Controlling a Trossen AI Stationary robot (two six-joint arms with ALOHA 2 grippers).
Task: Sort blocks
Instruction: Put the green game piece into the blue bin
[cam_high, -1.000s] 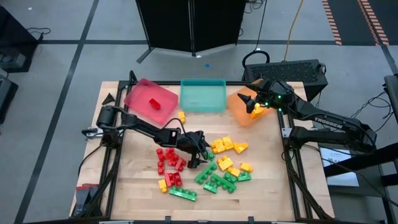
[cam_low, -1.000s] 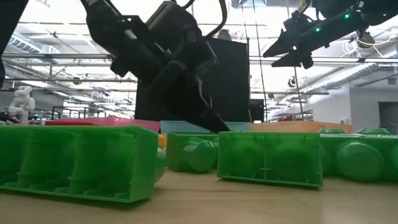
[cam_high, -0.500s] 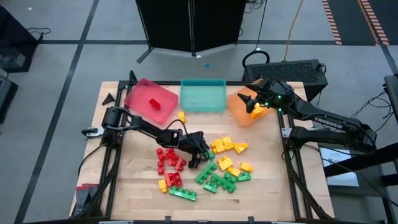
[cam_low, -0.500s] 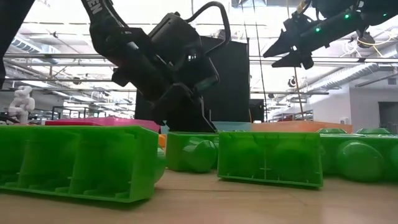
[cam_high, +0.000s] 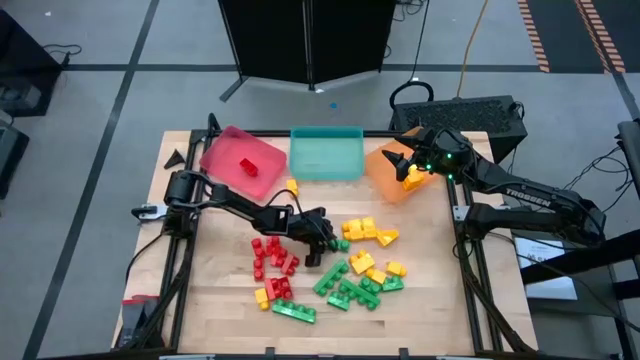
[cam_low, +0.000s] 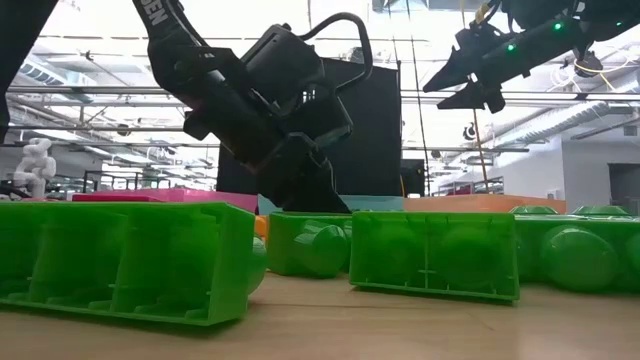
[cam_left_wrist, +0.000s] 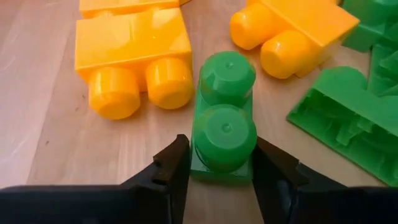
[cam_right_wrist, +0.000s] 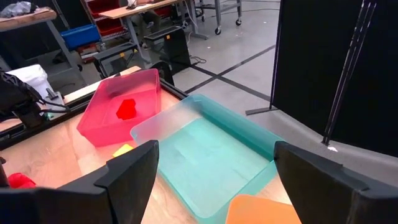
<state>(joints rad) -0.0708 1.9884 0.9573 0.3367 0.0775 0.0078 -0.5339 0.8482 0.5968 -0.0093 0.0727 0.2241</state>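
Gripping a small green block (cam_left_wrist: 224, 134) on the table (cam_high: 220, 300), the left claw (cam_left_wrist: 219, 168); right claw (cam_right_wrist: 214, 171) open.

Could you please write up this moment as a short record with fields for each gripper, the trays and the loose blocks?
left gripper: down at the table, closed on a small green block
right gripper: open, above the orange tray
red tray: one red block inside
teal tray: no block visible inside
loose blocks: red, green and yellow, on the table
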